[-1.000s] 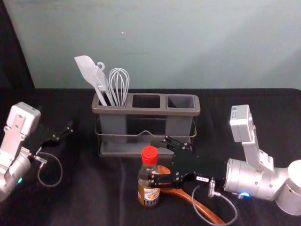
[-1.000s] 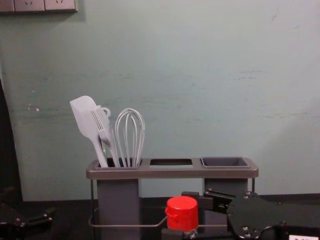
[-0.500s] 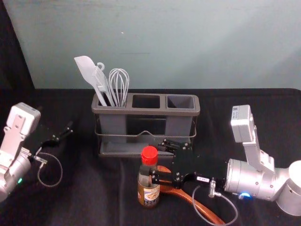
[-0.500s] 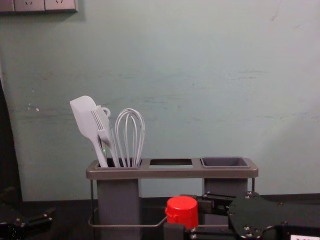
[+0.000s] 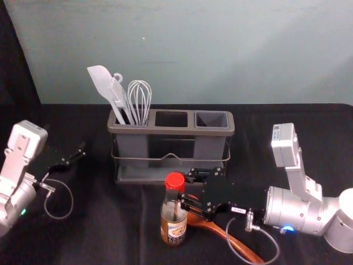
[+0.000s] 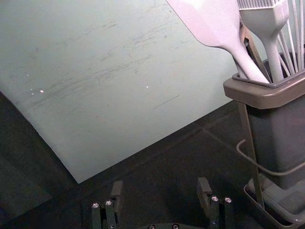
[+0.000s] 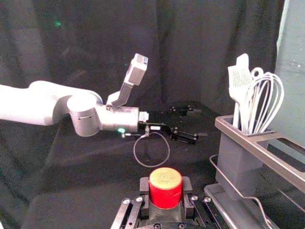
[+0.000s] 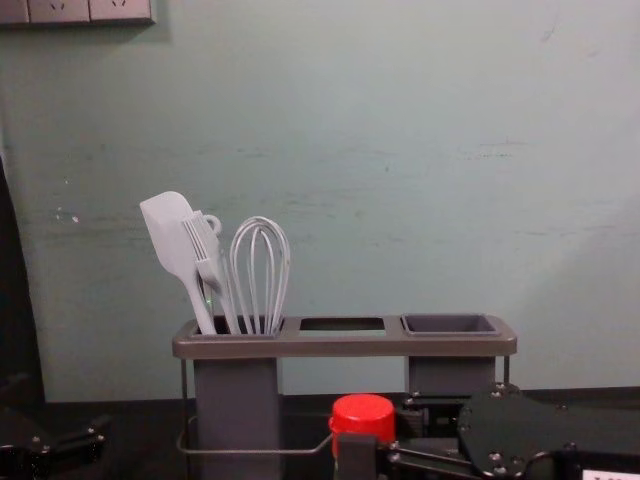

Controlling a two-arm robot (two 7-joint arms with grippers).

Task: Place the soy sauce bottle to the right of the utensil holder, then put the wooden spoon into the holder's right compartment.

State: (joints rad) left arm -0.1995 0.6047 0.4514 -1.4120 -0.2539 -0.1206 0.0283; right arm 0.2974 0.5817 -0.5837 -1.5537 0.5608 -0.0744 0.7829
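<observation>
The soy sauce bottle [image 5: 174, 223] stands upright in front of the utensil holder [image 5: 171, 130]. My right gripper [image 5: 182, 187] reaches in from the right, its fingers closed around the bottle just below the red cap. In the right wrist view, the gripper [image 7: 165, 190] has a pad on each side of the cap [image 7: 165, 193]. The wooden spoon [image 5: 242, 247] lies on the table right of the bottle, partly hidden beneath that gripper. Left of the holder, my left gripper [image 5: 65, 139] is parked; in the left wrist view this gripper [image 6: 160, 187] is open with nothing between its fingers.
A white spatula [image 5: 102, 83], a brush and a whisk [image 5: 139, 99] stand in the holder's left compartment. Its right compartment [image 5: 212, 120] has nothing in it. A wall rises behind the black-covered table.
My right gripper's fingers have come together on the bottle's neck. The bottle has shifted very slightly. The left arm, spoon and holder are unchanged.
</observation>
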